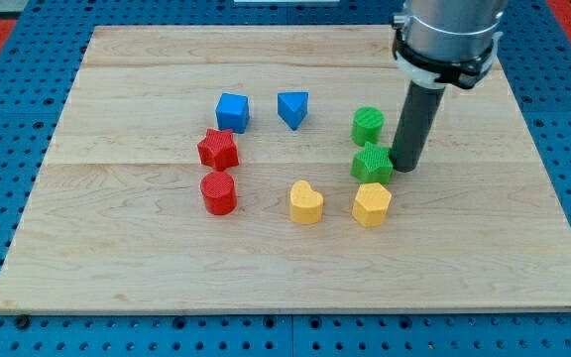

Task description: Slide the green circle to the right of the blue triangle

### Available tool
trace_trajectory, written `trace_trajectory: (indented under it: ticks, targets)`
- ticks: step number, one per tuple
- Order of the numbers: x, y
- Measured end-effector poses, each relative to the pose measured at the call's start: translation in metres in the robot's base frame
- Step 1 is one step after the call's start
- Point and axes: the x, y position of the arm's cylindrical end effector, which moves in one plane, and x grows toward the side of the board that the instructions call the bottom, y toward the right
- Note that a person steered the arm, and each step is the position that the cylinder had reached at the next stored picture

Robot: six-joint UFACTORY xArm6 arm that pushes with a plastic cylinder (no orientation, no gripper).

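Observation:
The green circle [368, 125] stands right of centre on the wooden board. The blue triangle [292, 108] lies to its left and a little higher, with a gap between them. My tip [405, 167] is on the board below and to the right of the green circle, touching or almost touching the right side of a green star [372, 164]. The green star sits just below the green circle.
A blue cube [232, 112] lies left of the blue triangle. A red star [218, 150] and a red cylinder [219, 192] are at the left. A yellow heart [306, 202] and a yellow hexagon [372, 204] lie below. The board's right edge [541, 159] is nearby.

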Motion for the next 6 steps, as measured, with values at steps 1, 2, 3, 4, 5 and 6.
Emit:
trace_trajectory:
  ticks: [1, 2, 3, 4, 5, 6]
  targets:
    - [-0.013, -0.010]
    - [-0.015, -0.012]
    - [-0.018, -0.012]
    - [-0.027, -0.012]
    - [-0.041, -0.012]
    - [-0.051, -0.011]
